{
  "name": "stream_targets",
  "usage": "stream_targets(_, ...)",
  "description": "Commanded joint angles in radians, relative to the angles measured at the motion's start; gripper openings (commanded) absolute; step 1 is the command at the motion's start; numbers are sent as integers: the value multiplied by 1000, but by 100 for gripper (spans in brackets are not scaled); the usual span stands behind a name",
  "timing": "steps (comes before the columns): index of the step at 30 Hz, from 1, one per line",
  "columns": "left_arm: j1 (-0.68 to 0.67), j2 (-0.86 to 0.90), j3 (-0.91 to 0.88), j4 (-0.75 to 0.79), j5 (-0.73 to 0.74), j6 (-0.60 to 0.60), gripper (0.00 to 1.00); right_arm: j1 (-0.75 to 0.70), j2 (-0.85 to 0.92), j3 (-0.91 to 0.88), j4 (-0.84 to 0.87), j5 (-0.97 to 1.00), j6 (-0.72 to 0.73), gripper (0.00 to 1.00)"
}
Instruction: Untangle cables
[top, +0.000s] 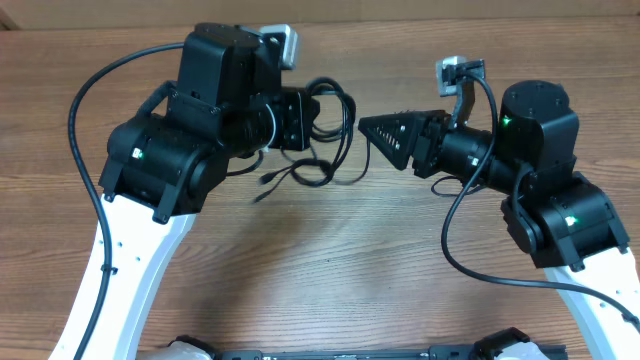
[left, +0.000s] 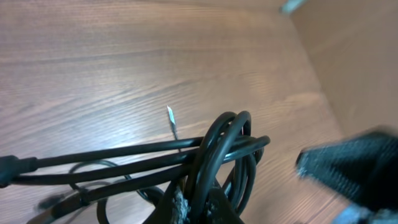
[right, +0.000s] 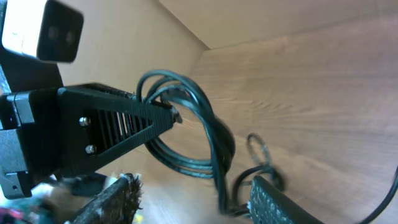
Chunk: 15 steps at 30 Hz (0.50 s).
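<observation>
The cables (top: 335, 140) are a tangle of thin black cords held above the wooden table, between the two arms. My left gripper (top: 303, 118) is shut on a bunch of looped cords, and in its wrist view the cables (left: 227, 146) rise from the shut left gripper (left: 200, 208). A small metal plug tip (left: 171, 119) sticks up behind the bundle. My right gripper (top: 374, 130) points left at the tangle, just to its right. In the right wrist view the right gripper (right: 193, 205) stands open and holds nothing. A cable loop (right: 208, 140) hangs ahead of its fingers (right: 112, 199).
Thick black arm cables (top: 85, 130) arc over the table on the left, and another curves on the right (top: 470, 270). A tan wall (right: 261, 18) borders the table's far side. The left arm's tapered finger (right: 118, 124) reaches across the right wrist view.
</observation>
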Motion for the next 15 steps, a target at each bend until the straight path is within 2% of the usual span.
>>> stream_targets(1, 4, 2, 10, -10, 76, 174, 4, 5, -8, 18, -7, 5, -209, 51)
stream_targets(7, 4, 2, 10, -3, 214, 174, 4, 5, -8, 18, -81, 10, -422, 49)
stream_targets(11, -12, 2, 10, -6, 219, 174, 4, 5, -8, 18, -81, 9, -440, 45)
stream_targets(14, -32, 2, 10, -6, 218, 174, 4, 5, -8, 18, -79, 9, -439, 37)
stream_targets(15, -44, 2, 10, -2, 214, 174, 4, 5, -8, 18, -79, 9, -439, 32)
